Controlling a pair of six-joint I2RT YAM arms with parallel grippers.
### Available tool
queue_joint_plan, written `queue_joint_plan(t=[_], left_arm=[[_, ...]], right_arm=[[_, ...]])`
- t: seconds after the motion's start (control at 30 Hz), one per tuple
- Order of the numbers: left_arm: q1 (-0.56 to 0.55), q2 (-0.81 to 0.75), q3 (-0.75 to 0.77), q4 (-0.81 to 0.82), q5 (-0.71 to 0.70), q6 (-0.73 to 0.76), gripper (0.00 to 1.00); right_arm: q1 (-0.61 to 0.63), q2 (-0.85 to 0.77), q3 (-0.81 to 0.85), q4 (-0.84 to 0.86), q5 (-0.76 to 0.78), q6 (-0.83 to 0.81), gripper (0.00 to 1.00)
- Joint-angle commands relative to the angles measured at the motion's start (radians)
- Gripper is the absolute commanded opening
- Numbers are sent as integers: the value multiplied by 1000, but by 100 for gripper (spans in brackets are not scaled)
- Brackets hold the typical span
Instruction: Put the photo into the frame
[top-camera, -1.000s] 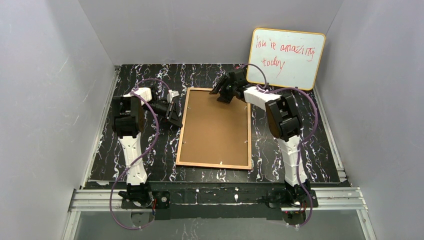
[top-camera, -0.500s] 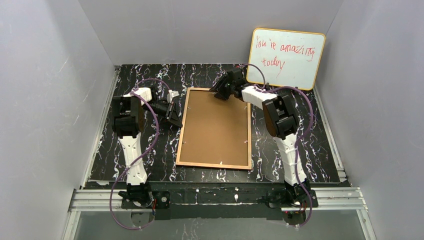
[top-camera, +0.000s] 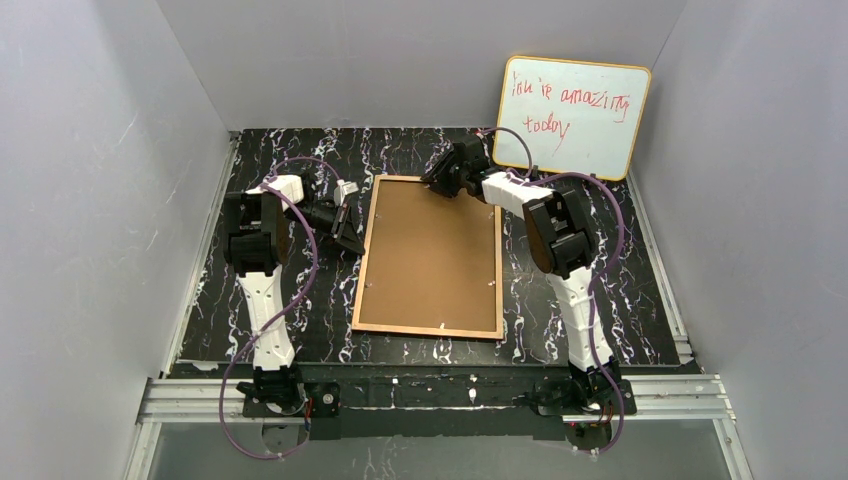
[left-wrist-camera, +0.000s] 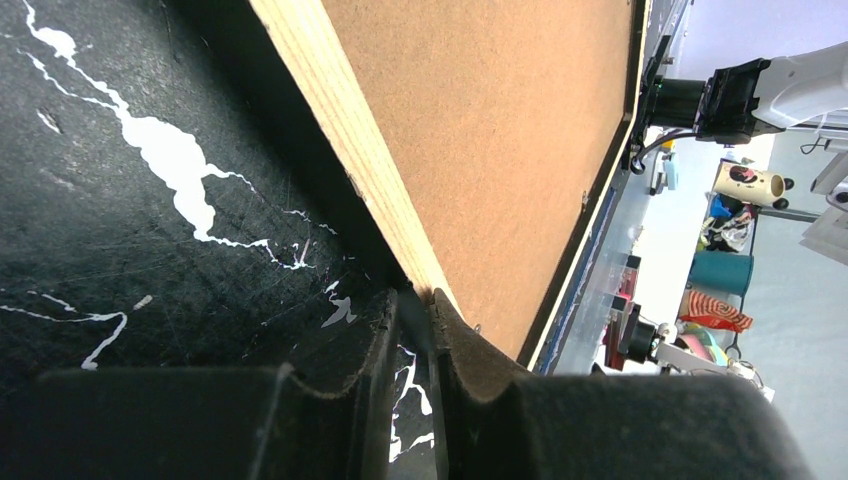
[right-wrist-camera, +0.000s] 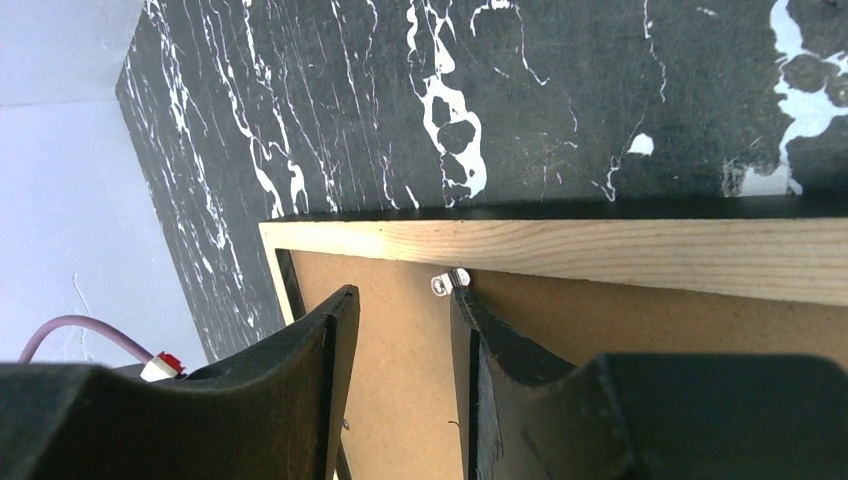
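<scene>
The frame (top-camera: 425, 330) is being carried back-up by the black marbled worktop (top-camera: 650, 300), between the two arms. Its tan wooden rails are being shown uppermost, and the brown backing panel (top-camera: 430, 260) is being enclosed by them.

The left end effector (left-wrist-camera: 415, 300) is being held low on the worktop at the outer side of the frame's left rail, just beside it. Whether the rail is being touched cannot be told. Its fingers are being held almost together, with only a thin slit being left between them. Nothing is being gripped there, and marbled worktop is being seen through the slit.

The right end effector (right-wrist-camera: 400, 295) is being held over the backing panel, just inside the frame's far rail. Its fingers are being held partly apart, and nothing is being clasped between them. A small metal tab (right-wrist-camera: 447, 283) at the inner edge of that rail is being seen right at the tip of one finger.

A whiteboard (top-camera: 572, 115) with an orange edge and red writing is being propped against the back wall, at the worktop's far right, close to the frame's far right corner.
</scene>
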Motion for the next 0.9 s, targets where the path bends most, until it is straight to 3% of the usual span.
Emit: queue_joint_plan(t=[0.0,0.4,0.67,0.87], left_arm=[[-35,28,-31,31,-152,72,14],[-36,33,-30,30,-155,83,13],[-36,25,-39,25,-159,91,13],[-28,7,-19,0,-157,92,14]], right_arm=[[-1,35,37,15,47,5,47],[8,66,30,66,25,74,45],[8,1,-19,73,59,57,45],[7,-112,-33,6,122,-60,65]])
